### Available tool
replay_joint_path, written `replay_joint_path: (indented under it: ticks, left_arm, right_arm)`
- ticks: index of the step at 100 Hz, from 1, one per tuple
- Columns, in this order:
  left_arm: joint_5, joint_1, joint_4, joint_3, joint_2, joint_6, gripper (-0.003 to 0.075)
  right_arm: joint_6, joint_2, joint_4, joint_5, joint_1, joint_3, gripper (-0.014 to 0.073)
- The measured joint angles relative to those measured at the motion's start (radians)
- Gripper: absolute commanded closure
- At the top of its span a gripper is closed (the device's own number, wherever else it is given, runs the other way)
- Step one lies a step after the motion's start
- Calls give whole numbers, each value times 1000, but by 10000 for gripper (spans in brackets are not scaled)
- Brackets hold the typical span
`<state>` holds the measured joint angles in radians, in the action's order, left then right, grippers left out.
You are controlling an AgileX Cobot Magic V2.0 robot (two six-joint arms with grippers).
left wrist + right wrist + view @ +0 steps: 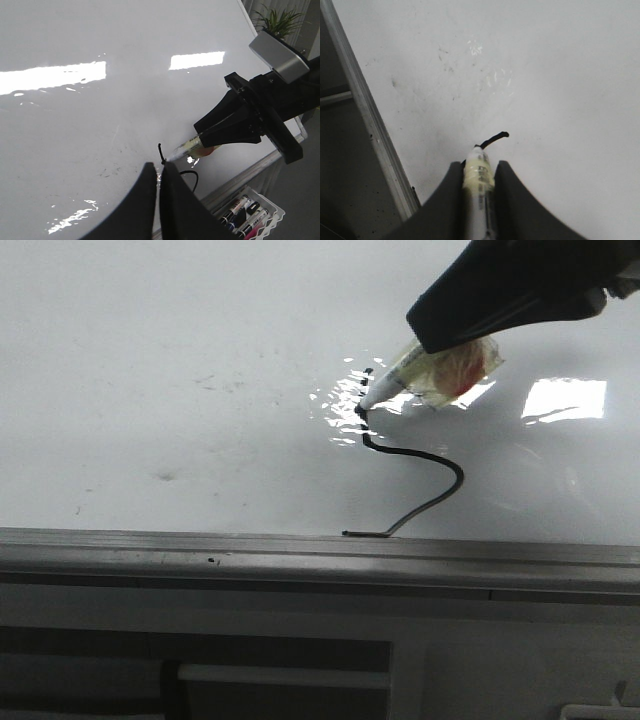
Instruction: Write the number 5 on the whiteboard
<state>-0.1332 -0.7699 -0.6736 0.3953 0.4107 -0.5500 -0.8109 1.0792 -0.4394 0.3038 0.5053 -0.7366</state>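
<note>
The whiteboard (150,360) lies flat, the number 5 (420,465) drawn near its front rail. The right gripper (479,172), jaws clamped on a marker (395,380), holds the tip a little below the stem's top. The left gripper (160,172) hovers nearby, closed and empty.

Right tool (440,365) cut off above.

Matte black tapered fingers (155,205) on the left tool (159,172); right tool (479,172) equally black, wedge-shaped, grey metal block behind it.
</note>
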Motion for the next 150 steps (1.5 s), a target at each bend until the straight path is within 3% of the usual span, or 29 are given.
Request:
replay_joint_path:
  ticks: [31, 76, 98, 108, 123, 128, 136, 150]
  left_arm:
    - [0, 0, 0, 0, 0, 0, 741]
    - [0, 0, 0, 0, 0, 0, 741]
    - [0, 0, 0, 0, 0, 0, 732]
    - [0, 0, 0, 0, 0, 0, 621]
    - [-13, 0, 0, 3, 0, 0, 232]
    - [-39, 0, 9, 13, 11, -12, 166]
    - [-120, 0, 16, 46, 51, -62, 183]
    - [-304, 0, 23, 126, 177, -216, 316]
  right_arm:
    - [0, 3, -16, 20, -32, -4, 637]
    - [2, -120, -18, 192, -243, -9, 637]
    - [2, -138, -11, 208, -262, -9, 637]
    - [2, -163, -18, 230, -245, -24, 637]
    - [2, -247, -40, 257, -160, -69, 637]
    - [2, -267, -42, 262, -122, -78, 637]
    - [-7, -284, -45, 275, -48, -86, 637]
    - [-57, -268, -45, 310, 84, -86, 637]
